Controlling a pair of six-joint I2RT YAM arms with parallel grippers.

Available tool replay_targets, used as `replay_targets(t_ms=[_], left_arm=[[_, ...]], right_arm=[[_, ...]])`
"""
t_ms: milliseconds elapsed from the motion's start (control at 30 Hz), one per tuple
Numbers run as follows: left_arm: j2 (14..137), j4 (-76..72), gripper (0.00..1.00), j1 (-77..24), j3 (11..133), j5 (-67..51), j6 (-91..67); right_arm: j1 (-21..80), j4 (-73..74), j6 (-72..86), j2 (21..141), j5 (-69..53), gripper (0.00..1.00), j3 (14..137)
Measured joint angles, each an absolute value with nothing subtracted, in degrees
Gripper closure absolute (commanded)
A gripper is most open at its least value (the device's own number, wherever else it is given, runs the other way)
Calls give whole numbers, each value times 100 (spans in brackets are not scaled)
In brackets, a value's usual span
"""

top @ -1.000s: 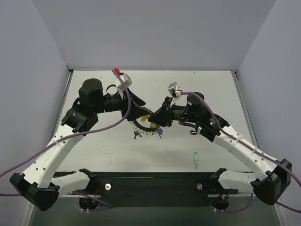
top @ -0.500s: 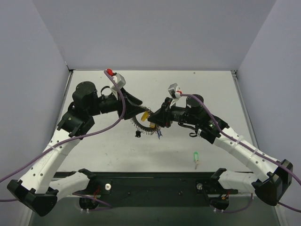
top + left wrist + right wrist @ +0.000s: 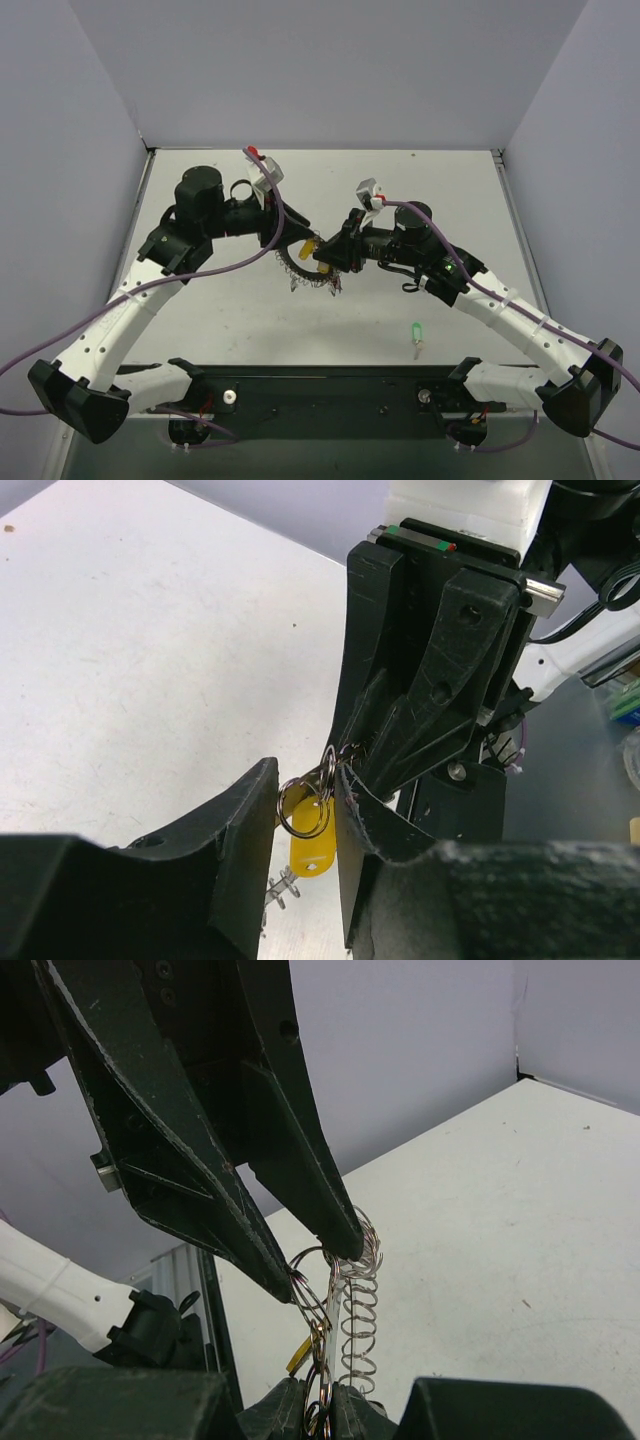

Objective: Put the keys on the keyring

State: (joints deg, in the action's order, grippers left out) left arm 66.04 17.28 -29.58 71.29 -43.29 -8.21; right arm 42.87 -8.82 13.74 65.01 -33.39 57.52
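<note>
Clearly, both arms meet above the middle of the counter [image 3: 220, 310], tip to tip, and the work hangs between them. The right jaws are pinched almost fully together on the keyring [image 3: 306, 277], a silvery coil of wire. From the right wrist we see that coil [image 3: 357, 1325] rising out of the narrow pinch, alongside a few thin wire loops. Its far end sits just beside one of the left fingers [image 3: 290, 1160]. From overhead the rest of the coil droops in an arc under the two wrists; we cannot tell whether it touches the counter.

The left jaws stand partly open, not clamped. Their two fingers [image 3: 240, 830] straddle a small split ring [image 3: 303, 816], and the yellow key [image 3: 313, 852] hangs from that ring in the gap between them. The ring nearly fills the gap, so we cannot say whether either pad touches it. The tips of the right fingers [image 3: 400, 730] come down to the top of the same little ring.

A green key [image 3: 416, 331] lies flat on the counter by itself, well apart from the keyring, on the right arm's side and toward the near edge. Small dark bits dangle from the coil overhead, too small for us to name.
</note>
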Motion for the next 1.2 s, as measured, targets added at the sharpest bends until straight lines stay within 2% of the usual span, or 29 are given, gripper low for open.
replay_targets(t_ms=[167,200,300,400,500,533,633,800,1033,1200], left_arm=[[6722,1953,63,-3076,7321,-4272,-609],[6744,1975,72,-3105,7347,-4265,-567],[6816,2058,87,-3157,7419,-4215,-475],[6906,2182,87,-3199,7546,-4178,-364],[6960,2362,77,-3284,7644,-4178,-244],[6969,2445,68,-3319,7662,-4180,-220],[7011,2620,58,-3400,7710,-4178,-150],[7013,2766,54,-3420,7773,-4060,-5],[6866,2814,54,-3420,7769,-3704,-64],[6274,2416,53,-3358,7387,-3299,-589]], right_arm=[[4289,-856,1374,6501,-3341,100,5752],[4292,-847,1374,6501,-3339,100,5752],[4292,-777,1369,6501,-3354,100,5752],[4320,-720,1367,6501,-3343,100,5752],[4320,-707,1367,6501,-3334,100,5752],[4320,-709,1367,6501,-3332,100,5752],[4320,-690,1365,6501,-3306,100,5752],[4320,-661,1363,6501,-3288,100,5752],[4320,-666,1350,6501,-3273,100,5752],[4318,-674,1345,6501,-3221,100,5752]])
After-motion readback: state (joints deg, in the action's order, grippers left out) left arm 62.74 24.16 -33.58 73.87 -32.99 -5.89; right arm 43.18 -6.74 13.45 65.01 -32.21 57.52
